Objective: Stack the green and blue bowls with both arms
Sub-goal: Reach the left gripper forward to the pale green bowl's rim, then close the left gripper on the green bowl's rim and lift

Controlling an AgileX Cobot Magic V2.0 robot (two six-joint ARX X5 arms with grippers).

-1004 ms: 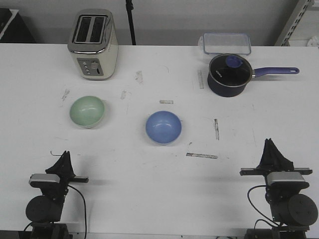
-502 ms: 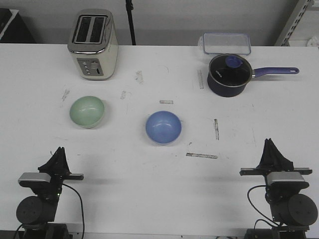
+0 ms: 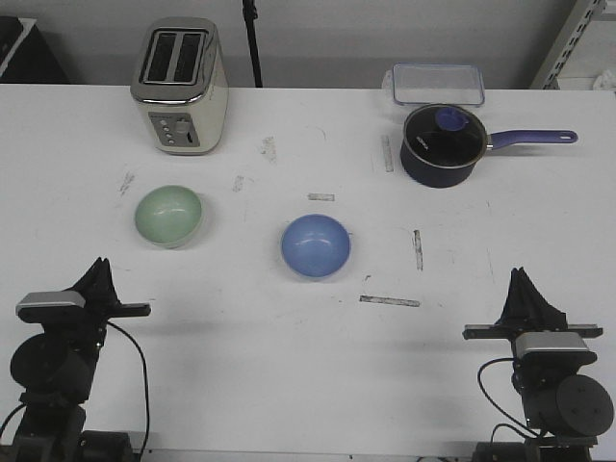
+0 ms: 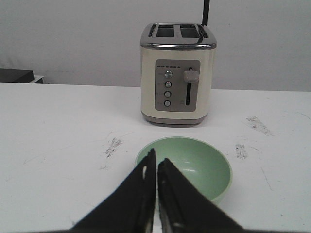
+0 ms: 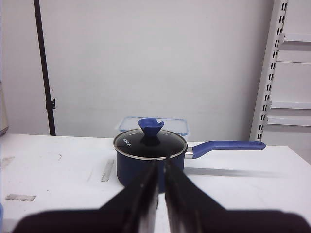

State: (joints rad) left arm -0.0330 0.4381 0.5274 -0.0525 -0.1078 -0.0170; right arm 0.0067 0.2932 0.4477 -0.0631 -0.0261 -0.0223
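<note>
My left gripper (image 3: 99, 262) has swung out toward the table's left edge since a moment ago; it now sits further to nine o'clock than it did, while my right gripper (image 3: 521, 275) has not budged. Both claws are closed to a thin slit with nothing between the fingers, as each wrist view shows: left gripper (image 4: 156, 162), right gripper (image 5: 160, 162).

The green bowl (image 3: 168, 216) stands upright on the white table (image 3: 289, 366), at about one o'clock from my left claw and apart from it; in the left wrist view the green bowl (image 4: 189, 167) lies straight ahead of the fingertips, with the toaster (image 4: 178, 73) behind it. The blue bowl (image 3: 316, 246) sits near the table's middle, at roughly four o'clock from the green one, well apart. Neither bowl has shifted.

Ahead of my right claw is the saucepan (image 5: 150, 158), and behind it what looks like a clear lidded box (image 3: 438, 84), though I see it poorly.
</note>
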